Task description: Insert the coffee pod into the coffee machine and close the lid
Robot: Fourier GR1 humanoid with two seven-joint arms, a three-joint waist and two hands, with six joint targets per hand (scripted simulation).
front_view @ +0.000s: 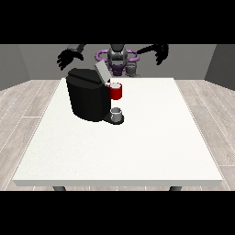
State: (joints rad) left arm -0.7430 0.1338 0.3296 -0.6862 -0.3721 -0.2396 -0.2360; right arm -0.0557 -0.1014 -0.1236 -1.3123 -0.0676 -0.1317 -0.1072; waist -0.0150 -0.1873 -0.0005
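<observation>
Both hands, view's left (69,57) and view's right (160,53), hang spread and empty behind the coffee machine (88,94), whose raised lid (102,71) at its 1 o'clock risks being knocked on approach.

The coffee machine (87,98) hides part of the worktop (137,147) behind it. A small grey thing (117,111) at the machine's base is too small to tell for the pod. The worktop hides the robot's lower body. Both hands are clear enough to read.
</observation>
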